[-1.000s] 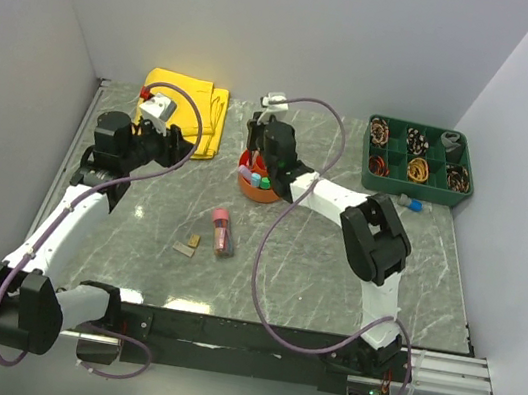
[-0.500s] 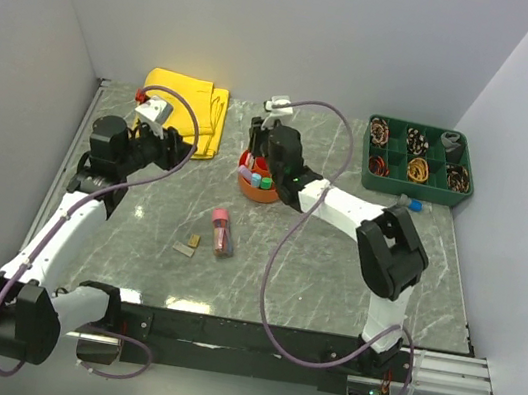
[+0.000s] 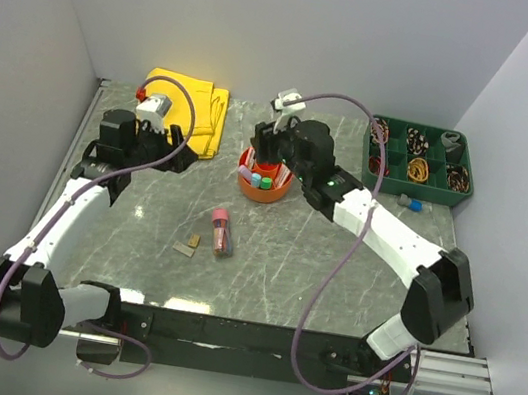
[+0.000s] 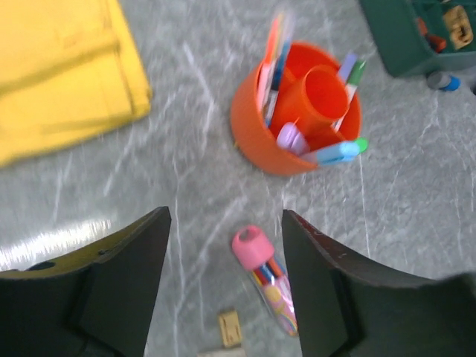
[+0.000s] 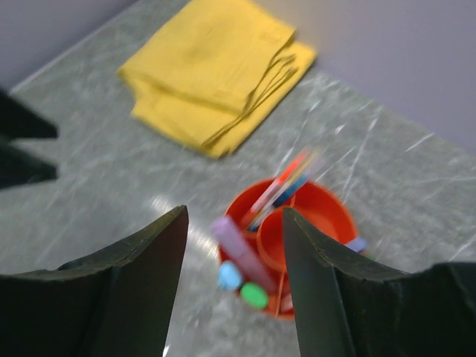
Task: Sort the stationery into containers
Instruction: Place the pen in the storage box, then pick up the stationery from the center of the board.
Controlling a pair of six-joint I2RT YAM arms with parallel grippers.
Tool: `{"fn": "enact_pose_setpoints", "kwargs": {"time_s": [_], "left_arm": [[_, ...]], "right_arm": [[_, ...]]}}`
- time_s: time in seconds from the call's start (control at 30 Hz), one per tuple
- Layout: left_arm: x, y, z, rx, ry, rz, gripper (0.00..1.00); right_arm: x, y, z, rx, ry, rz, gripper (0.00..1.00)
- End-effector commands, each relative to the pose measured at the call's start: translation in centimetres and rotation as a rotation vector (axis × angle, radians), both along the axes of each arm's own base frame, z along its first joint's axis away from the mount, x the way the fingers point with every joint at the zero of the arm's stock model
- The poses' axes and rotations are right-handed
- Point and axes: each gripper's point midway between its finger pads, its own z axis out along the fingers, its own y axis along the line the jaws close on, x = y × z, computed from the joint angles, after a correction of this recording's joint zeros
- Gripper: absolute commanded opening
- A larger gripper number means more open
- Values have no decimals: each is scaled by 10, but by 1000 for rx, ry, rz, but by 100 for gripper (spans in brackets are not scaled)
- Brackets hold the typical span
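The orange organiser bowl [image 3: 246,183] stands mid-table, holding several pens, capped markers and a lilac stick [image 5: 242,253] in its outer ring. My right gripper [image 3: 263,152] hovers just above the bowl [image 5: 331,195], open, nothing between its fingers. A pink-capped clear tube [image 3: 222,230] lies in front of the bowl, with small tan blocks [image 3: 187,245] beside it. My left gripper [image 3: 173,150] is open to the left of the bowl, above the table. In its wrist view the tube [image 4: 264,277] and one tan block [image 4: 230,328] lie below the open left gripper [image 4: 223,216].
A folded yellow cloth [image 3: 192,110] lies at the back left, behind the left gripper. A green divided tray [image 3: 420,158] of small items sits at the back right, with a blue-capped object [image 3: 410,202] just in front of it. White walls close in both sides.
My right gripper has opened and drawn back above the bowl as its arm swung out to the right; the lilac stick still rests in the bowl. My left gripper has opened wider.
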Motion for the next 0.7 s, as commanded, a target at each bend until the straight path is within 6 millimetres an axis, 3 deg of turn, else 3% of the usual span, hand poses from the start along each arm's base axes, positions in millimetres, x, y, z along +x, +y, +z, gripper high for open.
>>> {"fn": "enact_pose_setpoints", "kwargs": {"time_s": [0.0,0.1,0.23,0.27,0.33,0.37,0.4,0.53,0.67], "left_arm": [[-12,9,-11,-24,126,85,69],[-15,9,-16,-29,151,91,71],[-16,17,-20,-33,175,157,74],[-15,24,-19,-31,178,200,77],[-12,43,-24,-34,212,331,80],[-12,52,-26,-36,235,376,82],[-12,57,-28,-40,251,409,82],[-11,89,-22,-3,244,553,86],[-18,95,-9,14,197,564,88]], "right_arm": [[-62,2,-27,-70,253,184,62],[-96,16,-34,-18,416,291,62],[-138,48,-37,-38,450,444,65],[-140,53,-50,-56,492,446,66],[-143,63,-56,-39,570,434,66],[-142,67,-75,-59,636,420,66],[-140,71,-80,-56,674,393,66],[-119,80,-112,-78,778,250,66],[-108,79,-140,-89,851,122,66]]}}
